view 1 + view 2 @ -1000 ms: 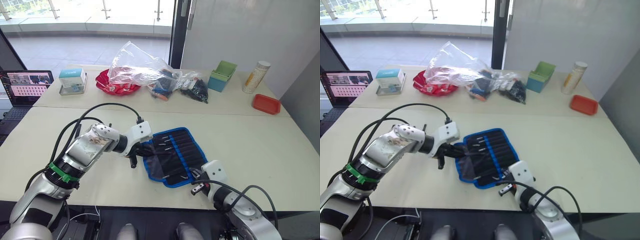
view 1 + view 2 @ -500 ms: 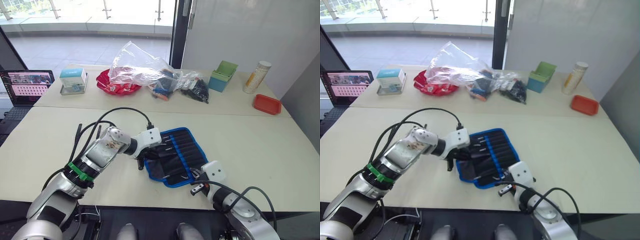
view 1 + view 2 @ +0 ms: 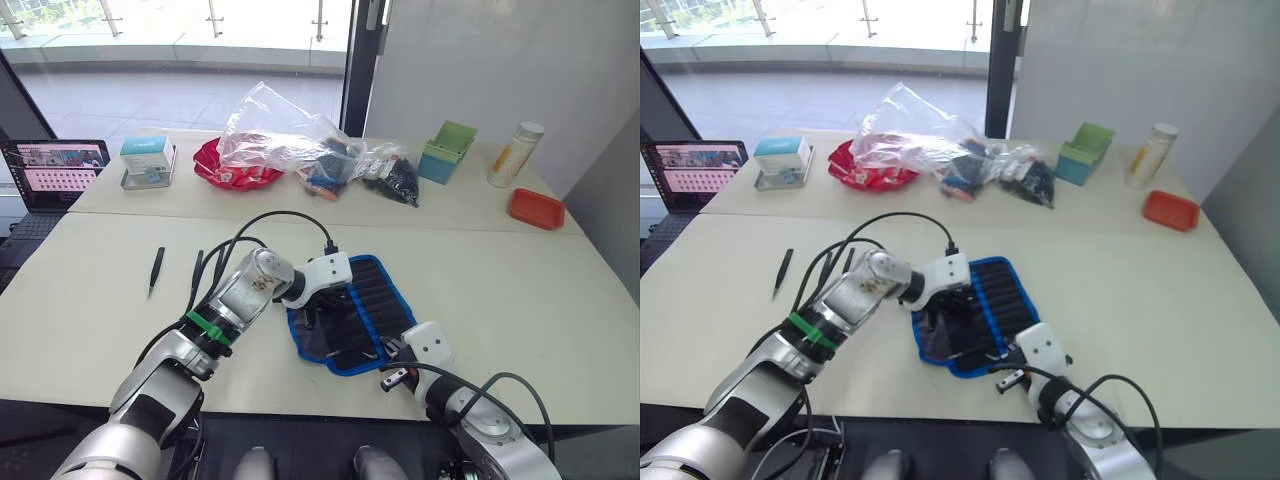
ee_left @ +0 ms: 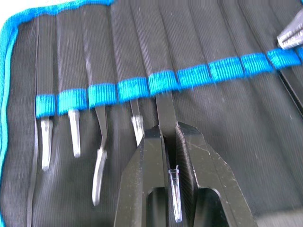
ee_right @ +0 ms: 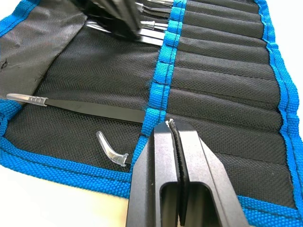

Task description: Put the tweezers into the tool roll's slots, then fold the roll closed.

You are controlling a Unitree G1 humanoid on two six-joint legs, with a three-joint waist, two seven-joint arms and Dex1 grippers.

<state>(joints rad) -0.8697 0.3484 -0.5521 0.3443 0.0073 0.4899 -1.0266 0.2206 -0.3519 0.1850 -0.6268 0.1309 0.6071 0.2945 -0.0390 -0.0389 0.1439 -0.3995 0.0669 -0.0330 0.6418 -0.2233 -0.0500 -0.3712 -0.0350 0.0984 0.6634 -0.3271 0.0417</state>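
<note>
Left gripper (image 4: 169, 142) clamped on a tweezer (image 4: 166, 113), fingers (image 4: 147, 179) pinching its shank just below the blue band, clear-capped end (image 4: 174, 194) showing between them. Blunt end tucked under the band into a slot (image 4: 163, 56). Long axis parallel w/ the slot rows. Beside it, four more tweezers (image 4: 100, 161) already seated in neighbouring slots, capped ends sticking out below the band, one bent off-line.

Right gripper (image 5: 176, 156) closed, pads together w/ nothing visible between them, resting at the near edge of the roll over the blue centre band. Near it, one long tweezer (image 5: 71, 105) lying across the fabric, capped end toward the flap, other end under the band; a curved clear cap (image 5: 111, 152) just beside the blue edge.

Tool roll (image 3: 365, 300) open flat on the near table (image 3: 500, 300), front centre, between both arms. Black ribbed fabric, bright blue binding all round, blue band across the middle. Slots running diagonally, near-left to far-right. Loose flap (image 5: 38, 42) creased at the left end.

Three tweezers (image 3: 155, 270) lying on the table well to the left, apart from the roll, the leftmost with its tip toward the robot.

Back table: clear plastic bags (image 3: 290, 140) over a red dish, small box (image 3: 145, 155), laptop (image 3: 50, 170), green container (image 3: 447, 150), tall tube (image 3: 512, 152), red tray (image 3: 534, 208). No writing legible anywhere.
</note>
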